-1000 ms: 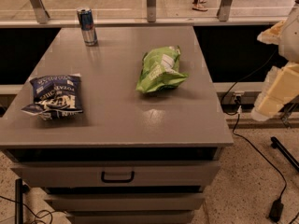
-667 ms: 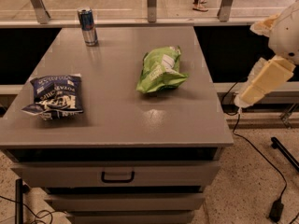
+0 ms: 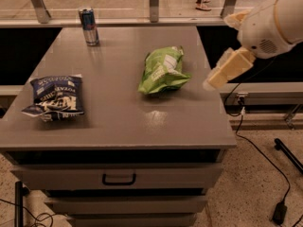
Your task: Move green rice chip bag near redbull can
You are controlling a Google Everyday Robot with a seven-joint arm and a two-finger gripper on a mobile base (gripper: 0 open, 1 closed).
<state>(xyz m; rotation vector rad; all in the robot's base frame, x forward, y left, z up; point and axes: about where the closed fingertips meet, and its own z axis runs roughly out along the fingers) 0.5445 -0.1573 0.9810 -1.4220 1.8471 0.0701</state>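
Observation:
The green rice chip bag (image 3: 163, 70) lies on the grey table top (image 3: 118, 117), right of the middle, crinkled and puffy. The redbull can (image 3: 89, 26) stands upright at the far left corner of the table, well apart from the bag. My gripper (image 3: 214, 81) hangs in the air above the table's right edge, just right of the green bag and not touching it. It holds nothing that I can see. The white arm (image 3: 270, 22) comes in from the upper right.
A dark blue chip bag (image 3: 54, 97) with white lettering lies at the table's front left. Drawers with a handle (image 3: 119, 179) sit under the table top. A black cable (image 3: 258, 155) runs across the floor at the right. A glass railing stands behind the table.
My arm and gripper have moved left and back from beyond the table's right side to its right edge, closer to the green bag. The bags and the can have not moved.

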